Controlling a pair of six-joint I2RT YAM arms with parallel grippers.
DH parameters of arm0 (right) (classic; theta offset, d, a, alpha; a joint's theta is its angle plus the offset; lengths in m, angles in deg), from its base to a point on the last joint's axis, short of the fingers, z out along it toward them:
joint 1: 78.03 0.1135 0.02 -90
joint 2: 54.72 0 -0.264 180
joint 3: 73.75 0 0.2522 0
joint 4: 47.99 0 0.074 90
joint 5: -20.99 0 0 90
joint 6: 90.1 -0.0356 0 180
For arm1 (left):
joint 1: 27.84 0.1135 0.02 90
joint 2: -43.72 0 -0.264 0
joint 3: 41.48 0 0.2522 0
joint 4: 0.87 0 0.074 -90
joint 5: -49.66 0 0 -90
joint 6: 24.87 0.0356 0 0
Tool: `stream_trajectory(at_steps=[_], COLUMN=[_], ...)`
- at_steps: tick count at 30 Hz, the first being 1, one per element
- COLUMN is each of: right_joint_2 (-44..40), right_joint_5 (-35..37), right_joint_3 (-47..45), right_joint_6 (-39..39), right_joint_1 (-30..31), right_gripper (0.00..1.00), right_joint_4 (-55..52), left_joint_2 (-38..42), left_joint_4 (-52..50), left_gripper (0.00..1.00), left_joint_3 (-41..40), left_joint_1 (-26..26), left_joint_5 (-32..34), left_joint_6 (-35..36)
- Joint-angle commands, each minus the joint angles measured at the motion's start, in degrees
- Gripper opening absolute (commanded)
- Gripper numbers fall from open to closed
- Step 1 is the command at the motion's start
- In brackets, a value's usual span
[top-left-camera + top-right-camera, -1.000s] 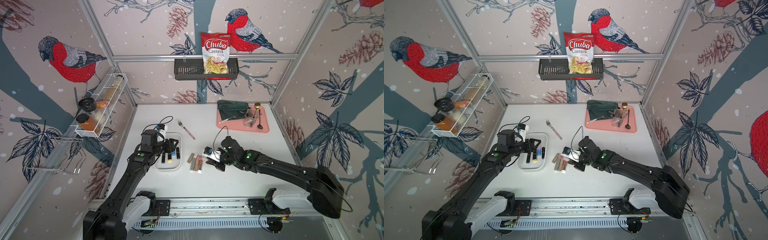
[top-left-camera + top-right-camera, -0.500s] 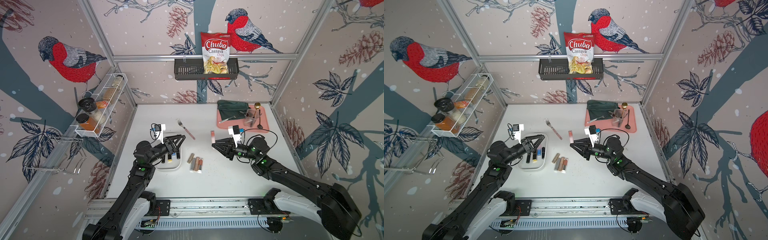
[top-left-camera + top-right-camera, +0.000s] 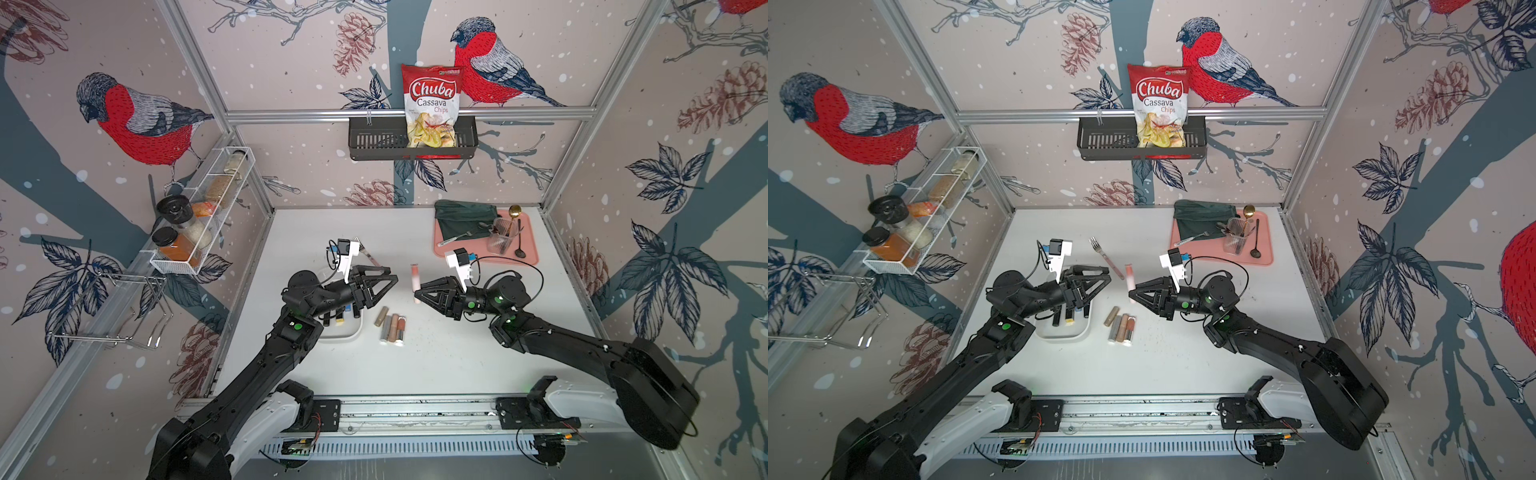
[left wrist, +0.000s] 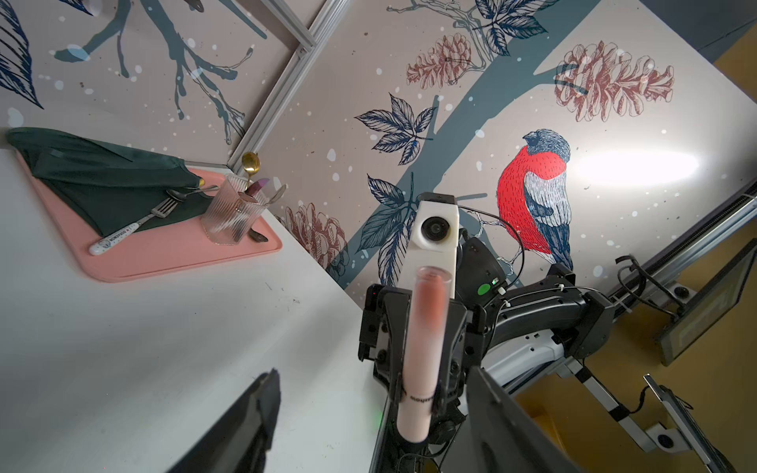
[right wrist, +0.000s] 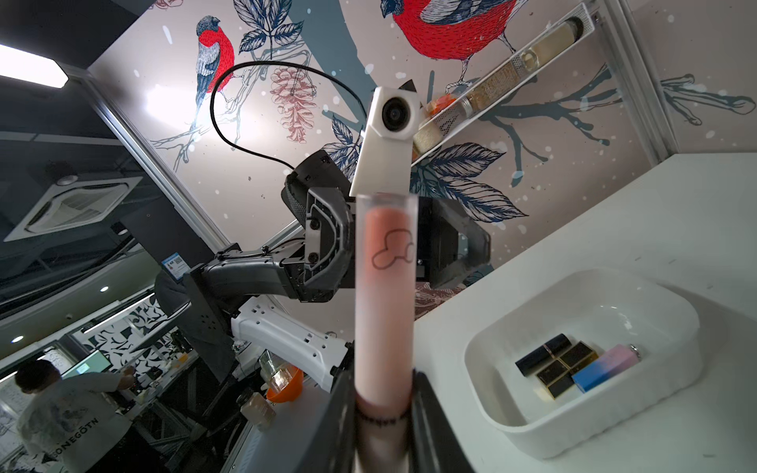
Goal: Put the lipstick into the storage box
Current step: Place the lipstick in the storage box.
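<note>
Right wrist view: a slim, pale pink translucent plastic lipstick (image 5: 385,295) stands upright, pinched near its lower end by the right gripper (image 5: 383,409), whose black jaws are clamped tight on the tube. It hangs in the air outside the white, round-cornered plastic storage box (image 5: 594,434), off the side of the box that faces the right arm. On the box's floor three dark lipstick cases (image 5: 557,364) and a blue-to-pink one (image 5: 606,366) lie packed together.

In both top views the left gripper (image 3: 392,275) reaches out above the box, its tips past the rim and pointing at the held lipstick, near it but apart from it. The left wrist view shows its two black fingers (image 4: 245,422) spread wide with nothing gripped between them.

On the white table just beside the box, on the same side as the right gripper, four bronze and silver tubes (image 3: 390,326) lie in a tight row. A metal fork with a pink handle (image 3: 1106,259) lies near the box's back-wall side.
</note>
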Motion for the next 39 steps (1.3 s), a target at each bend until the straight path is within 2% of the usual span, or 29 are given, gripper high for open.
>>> stream_trajectory(at_steps=[1, 8, 13, 21, 25, 28, 31, 34, 37, 38, 39], right_joint_2=[1.7, 3.2, 3.7, 3.6, 3.2, 3.0, 2.5, 1.5, 0.5, -1.2, -2.4], right_joint_5=[-1.7, -2.4, -3.0, -2.4, -2.1, -1.5, -0.6, 0.7, 2.6, 3.4, 4.4], right_joint_3=[1.1, 2.1, 2.5, 2.7, 2.7, 2.7, 2.8, 2.9, 2.9, 2.6, 2.2], right_joint_6=[-0.5, -0.6, -0.3, 1.1, 1.7, 2.1, 2.7, 3.6, 5.4, 6.0, 6.5], right_joint_1=[0.3, 0.7, 0.9, 1.0, 1.0, 0.9, 0.9, 0.9, 0.6, 0.3, 0.1], right_gripper=[0.24, 0.24, 0.24, 0.24, 0.25, 0.29, 0.31, 0.43, 0.65, 0.78, 0.99], right_joint_4=[2.9, 2.6, 1.9, -0.4, -1.4, -2.1, -2.9, -4.0, -5.7, -6.2, -6.3], left_joint_2=[-1.3, -3.8, -5.6, -6.4, -6.3, -6.2, -6.1, -5.8, -5.6, -5.3, -5.1], left_joint_4=[-3.0, -5.3, -8.8, -9.0, -9.4, -9.7, -10.5, -11.4, -12.7, -13.7, -15.0], left_gripper=[0.75, 0.76, 0.72, 0.51, 0.39, 0.29, 0.17, 0.08, 0.05, 0.04, 0.04], left_joint_3=[1.8, 5.2, 7.3, 8.0, 7.8, 7.5, 7.4, 7.4, 7.5, 7.5, 7.7], left_joint_1=[-1.4, -4.7, -6.3, -7.2, -7.3, -7.4, -7.4, -7.4, -7.4, -7.4, -7.4], left_joint_5=[1.0, 1.9, 3.1, 3.1, 3.0, 2.5, 2.2, 2.4, 3.5, 4.6, 5.8], left_joint_6=[4.5, 7.1, 9.6, 10.0, 10.2, 10.1, 10.5, 10.9, 11.3, 11.7, 12.3])
